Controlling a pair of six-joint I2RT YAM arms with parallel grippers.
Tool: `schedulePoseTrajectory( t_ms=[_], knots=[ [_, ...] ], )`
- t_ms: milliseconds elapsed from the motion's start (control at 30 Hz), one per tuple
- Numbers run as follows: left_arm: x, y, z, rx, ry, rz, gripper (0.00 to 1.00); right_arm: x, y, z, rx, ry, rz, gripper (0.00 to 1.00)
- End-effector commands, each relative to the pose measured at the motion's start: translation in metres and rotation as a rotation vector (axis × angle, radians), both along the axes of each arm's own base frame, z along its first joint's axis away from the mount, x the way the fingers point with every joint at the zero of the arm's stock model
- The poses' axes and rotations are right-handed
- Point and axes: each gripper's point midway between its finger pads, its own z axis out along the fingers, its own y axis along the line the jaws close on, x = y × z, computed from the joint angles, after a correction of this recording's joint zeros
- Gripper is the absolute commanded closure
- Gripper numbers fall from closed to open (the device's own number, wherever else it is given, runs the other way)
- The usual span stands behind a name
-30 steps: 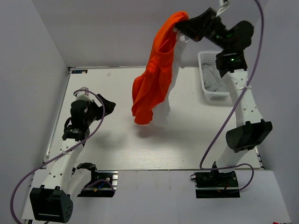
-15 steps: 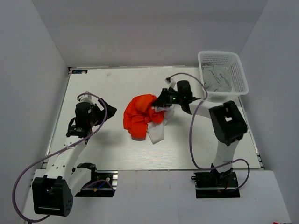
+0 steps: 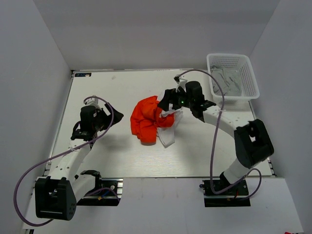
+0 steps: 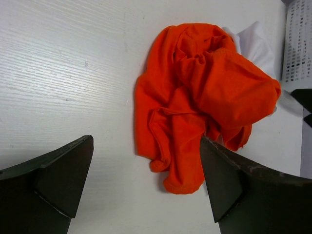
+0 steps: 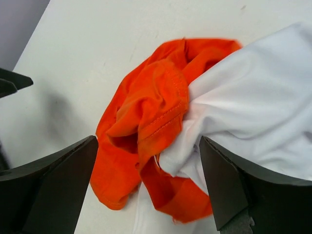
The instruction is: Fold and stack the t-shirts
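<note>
Nearest the arm bases, the left hand hung over bare white tabletop with its dark, wedge-shaped fingers spread wide and nothing between them. It stood well to the left of the clothes. Its wrist view showed the tabletop's fine ribbed grain.

In the middle of the tabletop lay an orange t-shirt, a soft knit bunched into a rumpled heap with one stitched hem showing. Its sleeves and neck were lost in the folds. A white t-shirt was tangled with it, smooth and creased, mostly covered by the orange cloth and by the right arm. Parts showed at the near and far sides and along the right.

The right hand hovered just over the far right of the heap, fingers released and apart, gripping neither shirt.

Farther right stood a white plastic lattice basket holding crumpled grey clothing. A small dark sticker at the far left corner was too small to read.
</note>
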Motion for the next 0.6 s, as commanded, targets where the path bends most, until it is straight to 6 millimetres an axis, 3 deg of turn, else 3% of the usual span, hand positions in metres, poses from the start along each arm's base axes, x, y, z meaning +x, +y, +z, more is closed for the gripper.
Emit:
schedulePoseTrajectory(
  t_ms=[0, 33, 100, 133, 200, 233, 267, 300, 333, 367, 400, 433, 500, 533, 567],
  knots=[
    [0.008, -0.011, 0.026, -0.019, -0.089, -0.062, 0.0, -0.004, -0.033, 0.005, -0.141, -0.057, -0.099, 0.1],
    [0.008, -0.011, 0.026, -0.02, -0.089, -0.062, 0.0, -0.004, -0.04, 0.024, -0.141, -0.105, -0.129, 0.1],
    [0.007, -0.013, 0.021, -0.024, -0.07, -0.073, 0.0, -0.011, -0.045, 0.024, -0.168, -0.123, -0.13, 0.1],
    [0.007, -0.013, 0.019, -0.024, -0.061, -0.073, 0.0, -0.014, -0.049, 0.037, -0.169, -0.157, -0.133, 0.1],
    [0.006, -0.012, 0.016, -0.016, -0.053, -0.077, 0.0, -0.018, -0.044, 0.042, -0.192, -0.188, -0.11, 0.1],
    [0.006, -0.011, 0.016, -0.01, -0.053, -0.068, 0.0, -0.106, -0.099, -0.036, -0.514, 0.253, -0.029, 0.1],
    [0.006, -0.011, 0.016, -0.01, -0.053, -0.068, 0.0, -0.024, -0.037, 0.047, -0.228, -0.201, -0.07, 0.1],
    [0.006, -0.011, 0.016, -0.01, -0.053, -0.068, 0.0, -0.027, -0.026, 0.04, -0.238, -0.198, -0.038, 0.1],
    [0.006, -0.009, 0.014, -0.005, -0.043, -0.06, 0.0, -0.029, -0.015, 0.049, -0.233, -0.213, -0.011, 0.1],
    [0.004, -0.009, 0.011, -0.004, -0.031, -0.06, 0.0, -0.033, -0.009, 0.046, -0.247, -0.22, 0.028, 0.1],
    [0.004, -0.009, 0.011, -0.004, -0.031, -0.06, 0.0, -0.034, -0.003, 0.03, -0.272, -0.193, 0.053, 0.1],
    [0.003, -0.006, 0.009, 0.004, -0.019, -0.046, 0.0, -0.039, 0.015, 0.04, -0.269, -0.224, 0.089, 0.1],
    [0.0, -0.002, 0.0, 0.018, -0.006, -0.025, 0.0, -0.039, 0.023, 0.019, -0.33, -0.202, 0.108, 0.1],
    [0.0, -0.002, 0.003, 0.017, -0.015, -0.025, 0.0, -0.044, 0.041, 0.031, -0.319, -0.232, 0.134, 0.1],
    [-0.002, -0.002, -0.001, 0.018, -0.006, -0.025, 0.0, -0.044, 0.04, 0.017, -0.367, -0.207, 0.133, 0.1]
  ],
)
